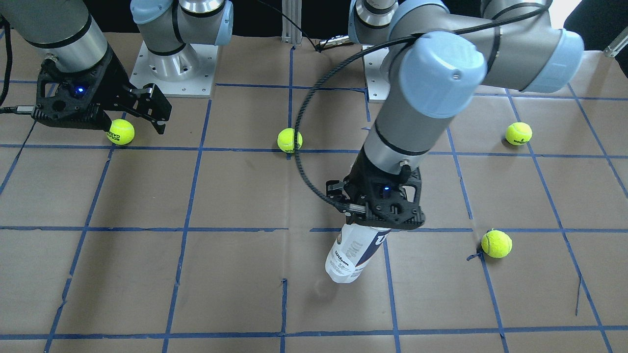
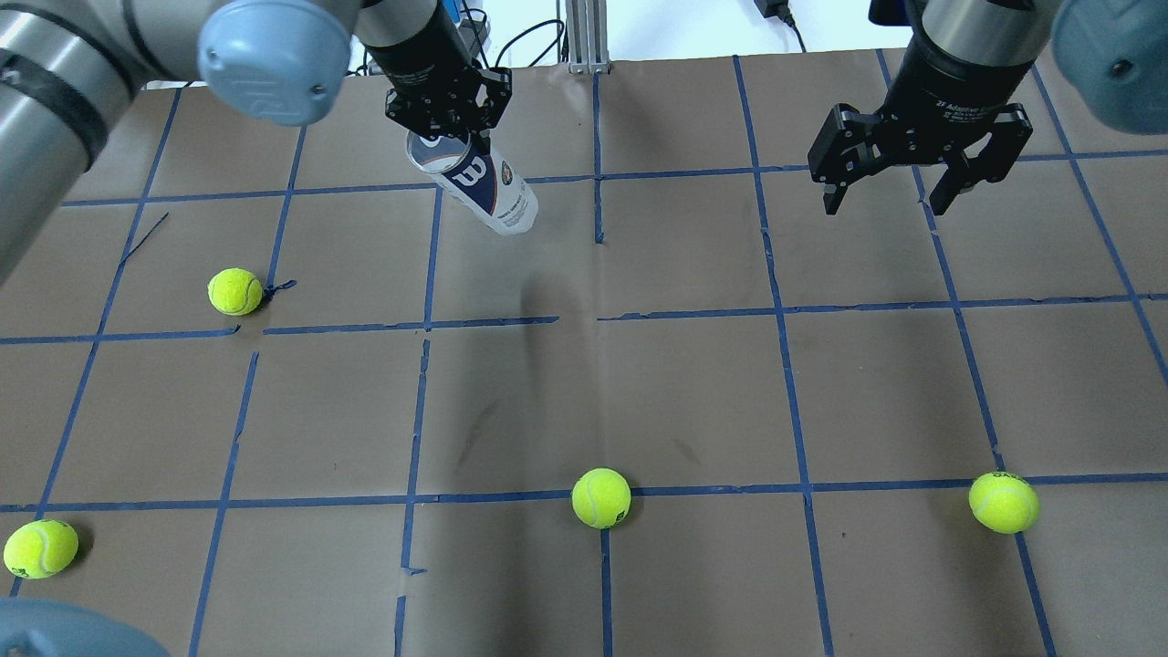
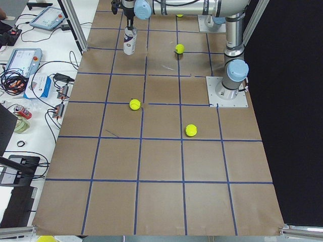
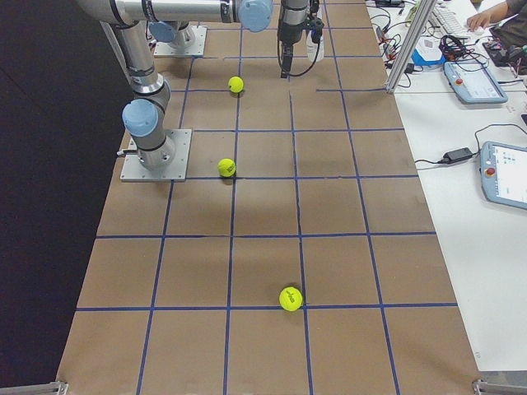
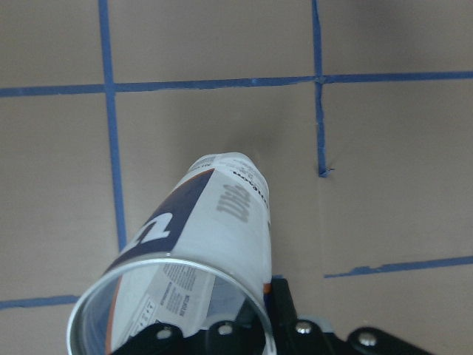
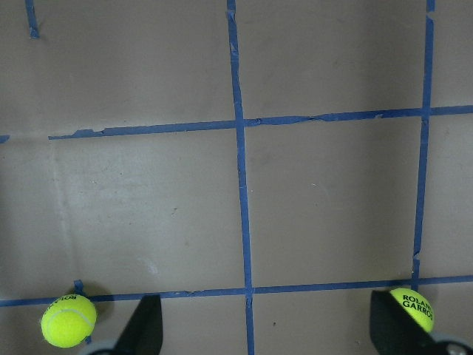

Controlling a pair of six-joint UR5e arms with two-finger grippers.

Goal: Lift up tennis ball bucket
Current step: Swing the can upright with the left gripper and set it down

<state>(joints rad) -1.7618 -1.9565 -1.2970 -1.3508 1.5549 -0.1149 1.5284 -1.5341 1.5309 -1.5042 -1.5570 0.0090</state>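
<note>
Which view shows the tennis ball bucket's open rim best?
Left wrist-mounted: the tennis ball bucket is close, rim large. Overhead shows the rim small under the left gripper; front-facing hides it; exterior left, a tiny tube; others, nothing clear.

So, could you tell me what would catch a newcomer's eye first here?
The left end effector grips the tennis ball bucket by its open top, tilted, apparently just clear of the far side of the table. Four yellow tennis balls lie scattered across it, while the right end effector hangs open and empty.
</note>
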